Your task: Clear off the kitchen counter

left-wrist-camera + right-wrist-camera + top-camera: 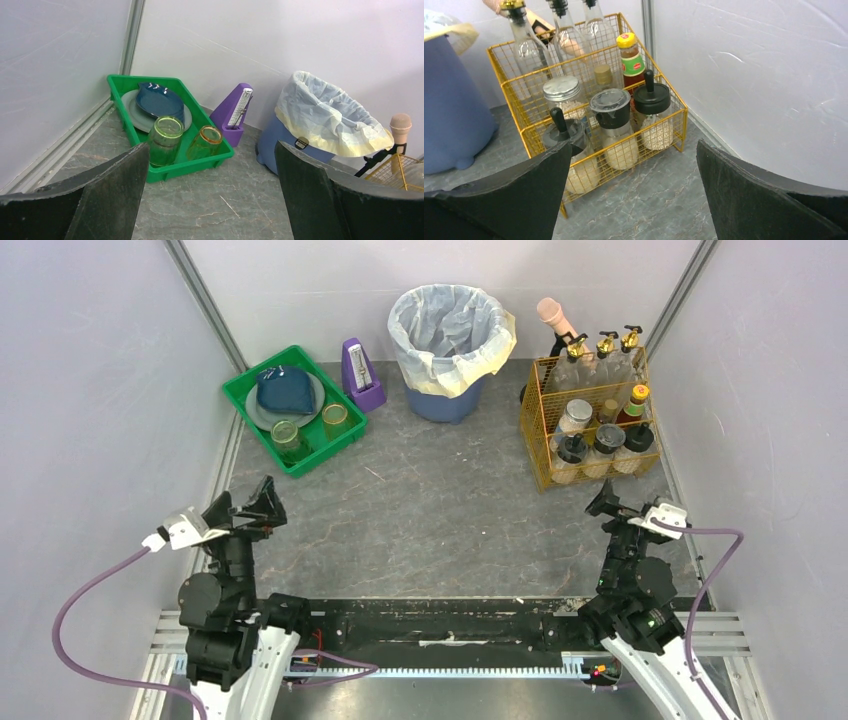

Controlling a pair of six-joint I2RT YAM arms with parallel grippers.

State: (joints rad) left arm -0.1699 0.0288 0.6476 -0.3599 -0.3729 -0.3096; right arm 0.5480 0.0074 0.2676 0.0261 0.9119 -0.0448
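Note:
The kitchen counter [440, 510] is a dark-grey marbled slab. Its middle is bare in the top view. My left gripper [262, 502] hovers over the near left of the counter, open, with only bare counter [210, 205] between its fingers [115, 190]. It faces a green tray [190, 167]. My right gripper [603, 502] hovers at the near right, open and holding nothing. It points at a yellow wire basket [674, 110] above bare counter [639, 210].
The green tray [330, 453] at the back left holds a blue dish [284, 390] on a grey plate and two glasses [288, 437]. A purple metronome [360, 375], a lined blue bin [450, 345] and the wire basket [533, 445] of bottles and jars line the back.

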